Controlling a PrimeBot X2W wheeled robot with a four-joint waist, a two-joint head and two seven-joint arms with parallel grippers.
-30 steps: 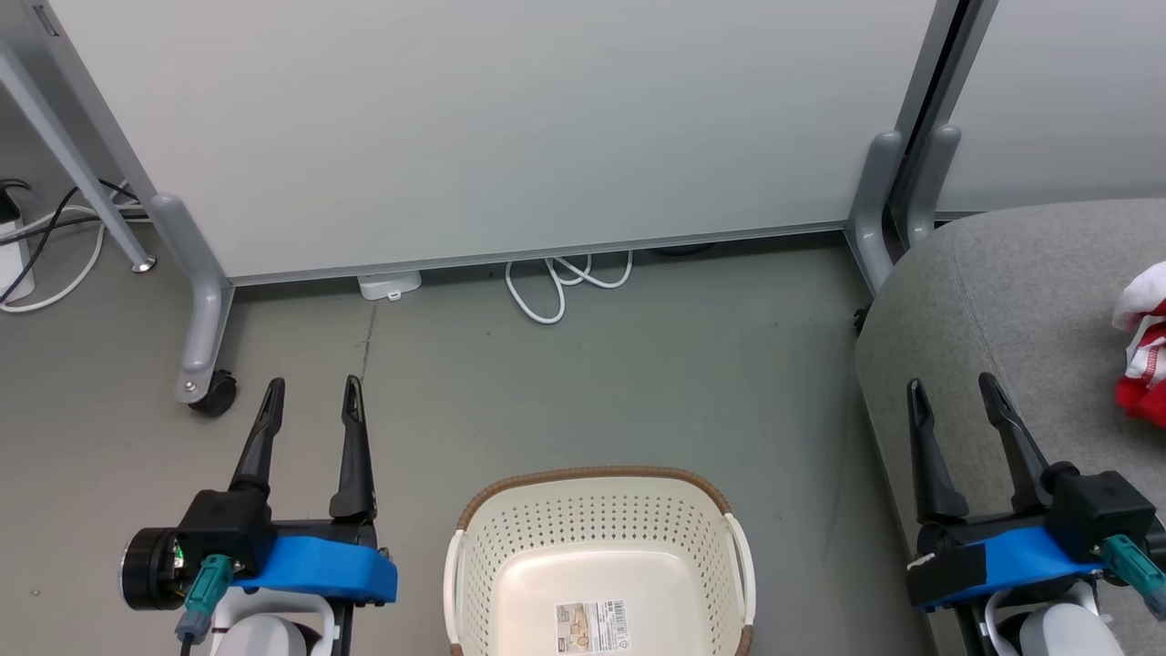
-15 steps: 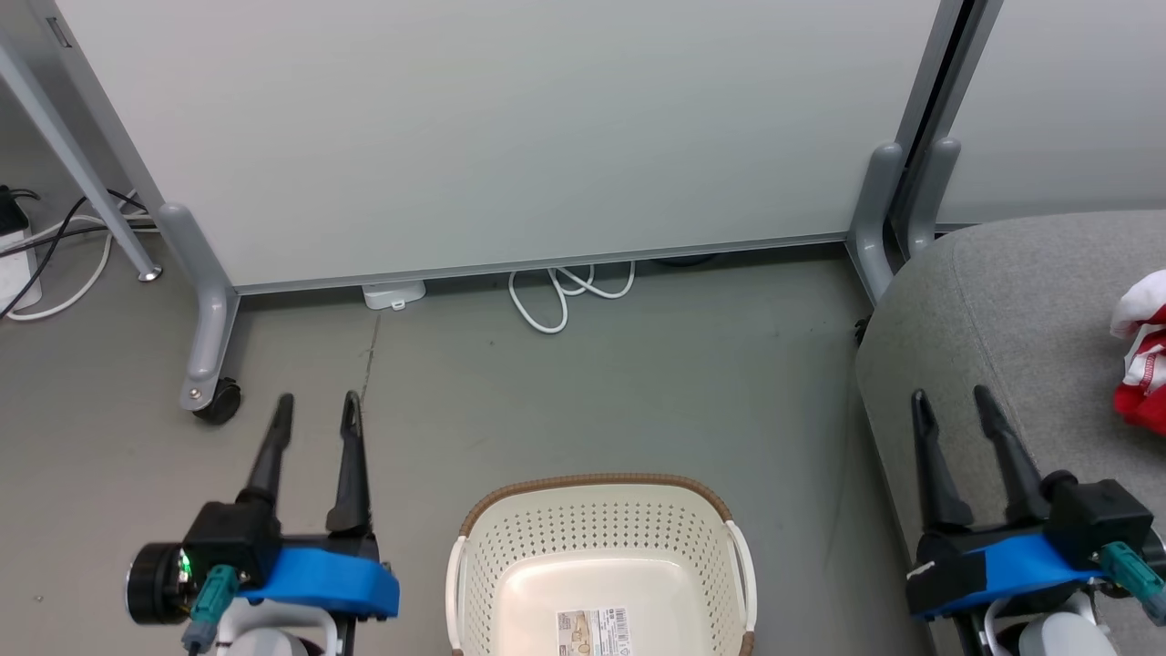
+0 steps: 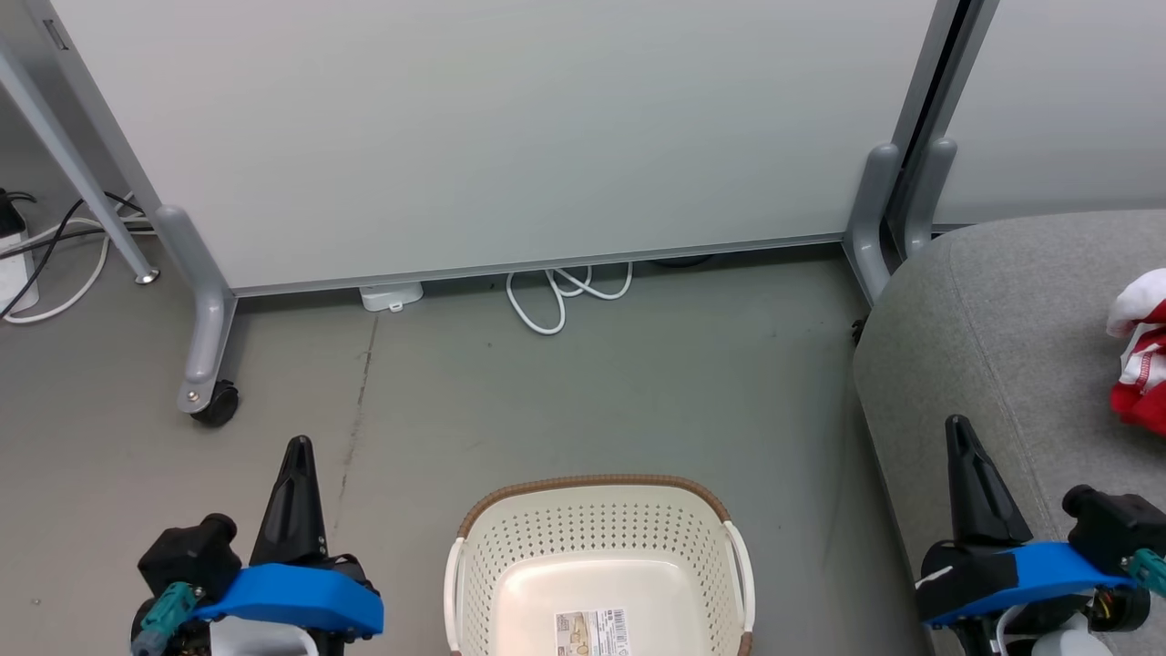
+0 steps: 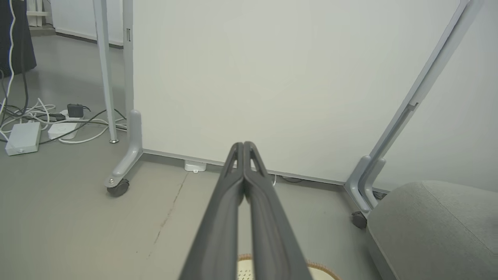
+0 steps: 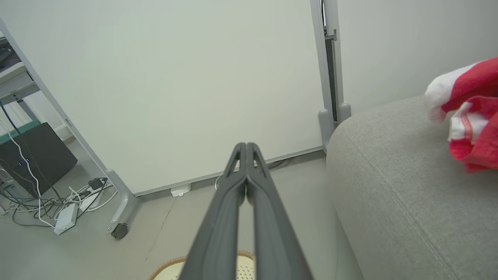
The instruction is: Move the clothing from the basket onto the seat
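Room bounded by a pale partition panel (image 3: 492, 128) in a grey frame, with a second panel (image 3: 1057, 100) adjoining at the right, their feet standing side by side. Grey floor (image 3: 638, 401), with one thin crack (image 3: 360, 383) running forward from the panel base. Grey fabric seat (image 3: 1011, 310) stands at the right, its rounded corner near the panel feet. Cream perforated basket (image 3: 592, 483) sits on the floor between the arms, with a barcode sticker (image 3: 592, 630) showing on its bare bottom. Red-and-white clothing (image 3: 1139, 364) lies bunched on the seat top, at the right edge of the head view. Left gripper (image 4: 244, 144) clenched, fingers pressed together, grasping nothing; right gripper (image 5: 246, 146) likewise. A white cable (image 3: 556, 296) loops under the panel and a caster (image 3: 217, 401) carries the left foot.
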